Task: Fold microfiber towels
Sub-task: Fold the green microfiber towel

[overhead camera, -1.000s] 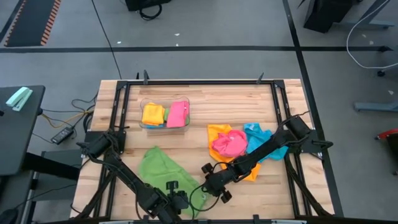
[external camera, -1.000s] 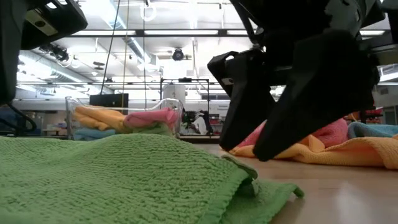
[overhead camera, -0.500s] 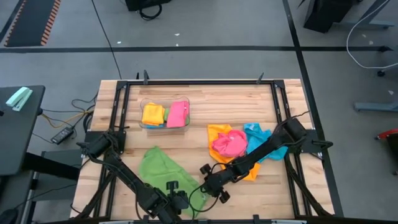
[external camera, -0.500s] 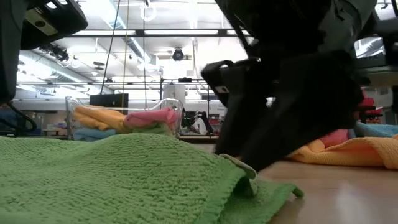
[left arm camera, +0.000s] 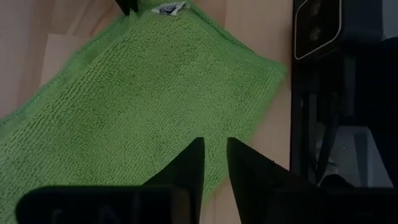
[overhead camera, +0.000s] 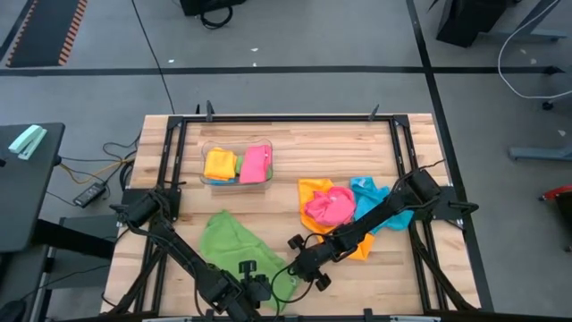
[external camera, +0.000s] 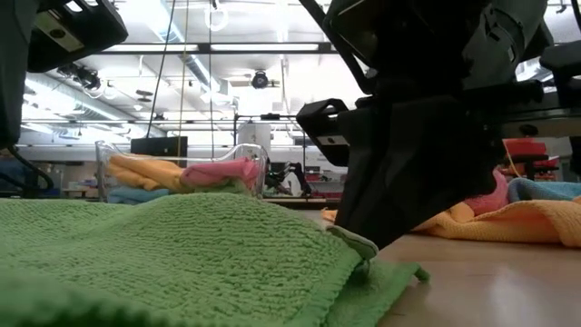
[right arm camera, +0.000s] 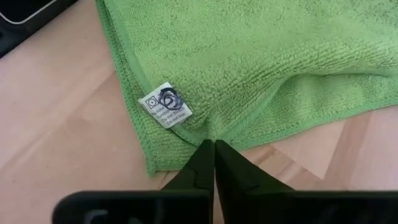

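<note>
The green towel (overhead camera: 234, 243) lies spread on the near-left part of the table (overhead camera: 295, 148), partly doubled over itself. The left gripper (left arm camera: 214, 163) is at the towel's near edge, fingers nearly together and hovering over the cloth. The right gripper (right arm camera: 214, 158) is at the towel's right-hand corner, beside the white care label (right arm camera: 165, 104) — its fingers are clenched tight on the hem.

Step in hand, by my reading: one corner is being secured ahead of a fold. The grasp on the right looks thin, only the hem edge between the fingertips.

The orange towel (overhead camera: 315, 190), pink towel (overhead camera: 329, 207) and blue towel (overhead camera: 368, 195) lie heaped together on the right, unfolded. Folded cloths sit in the clear bin (overhead camera: 237, 165) at the far left.

The next move calls for grasping the towel with the left gripper first, then lifting both corners together and carrying them across to the opposite edge — evenly, or the thin hold may slip.
</note>
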Robot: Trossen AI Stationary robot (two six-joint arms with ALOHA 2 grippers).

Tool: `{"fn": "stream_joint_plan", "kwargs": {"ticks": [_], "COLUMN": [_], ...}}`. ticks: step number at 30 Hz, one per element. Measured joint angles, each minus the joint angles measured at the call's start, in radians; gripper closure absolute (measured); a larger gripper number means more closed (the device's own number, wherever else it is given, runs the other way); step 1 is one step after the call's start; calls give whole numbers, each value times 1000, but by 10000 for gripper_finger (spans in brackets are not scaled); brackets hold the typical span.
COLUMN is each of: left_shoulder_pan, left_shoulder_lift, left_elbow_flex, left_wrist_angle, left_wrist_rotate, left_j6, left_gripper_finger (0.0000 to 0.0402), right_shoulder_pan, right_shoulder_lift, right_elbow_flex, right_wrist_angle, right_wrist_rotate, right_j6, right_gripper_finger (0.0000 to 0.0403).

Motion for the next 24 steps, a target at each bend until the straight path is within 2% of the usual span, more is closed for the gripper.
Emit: {"fn": "stream_joint_plan", "kwargs": {"ticks": [15, 24], "left_shoulder_pan": [-3, -7], "left_shoulder_lift": [0, 0], "left_elbow_flex": [0, 0], "left_wrist_angle": [-117, -179], "left_wrist_rotate": [31, 33], "left_j6": [-32, -63], "left_gripper_finger": [328, 322], "right_shoulder_pan": [42, 74], "right_shoulder_lift": [-96, -105], "right_elbow_flex": [-2, 0], "right_wrist_angle": [-95, -146], "right_wrist_rotate": [-1, -88], "right_j6": [67, 197], "right_gripper_finger": [400, 400]}}
